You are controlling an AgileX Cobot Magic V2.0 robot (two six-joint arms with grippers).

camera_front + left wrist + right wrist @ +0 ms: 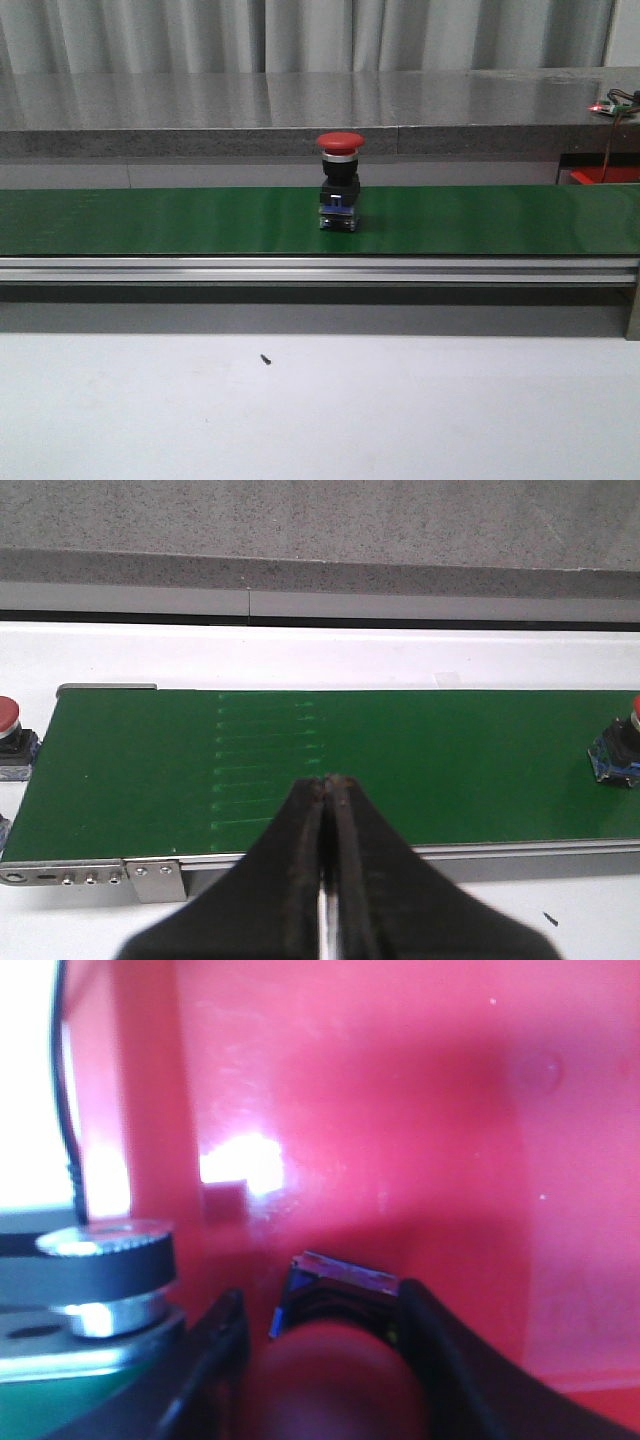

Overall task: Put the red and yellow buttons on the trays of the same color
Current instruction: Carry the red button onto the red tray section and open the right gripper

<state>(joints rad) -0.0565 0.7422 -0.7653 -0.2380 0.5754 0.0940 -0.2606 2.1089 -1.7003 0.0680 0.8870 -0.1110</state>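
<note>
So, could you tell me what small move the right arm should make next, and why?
Probably open the right gripper further. Its fingers are opening around a red button directly over the red tray, which fills the wrist view, so the button seems ready to release. How high it is I cannot tell.

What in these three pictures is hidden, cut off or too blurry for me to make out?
- Front view: both arms are out of frame; the red tray is cut off by the right edge.
- Left wrist view: a red button is cut by the left edge and another button by the right edge.
- Right wrist view: the button between the right gripper fingers is blurred; the gripper hides its base.
- No yellow button or yellow tray shows anywhere.
- Front view: a dark speck is too small to identify.
</note>
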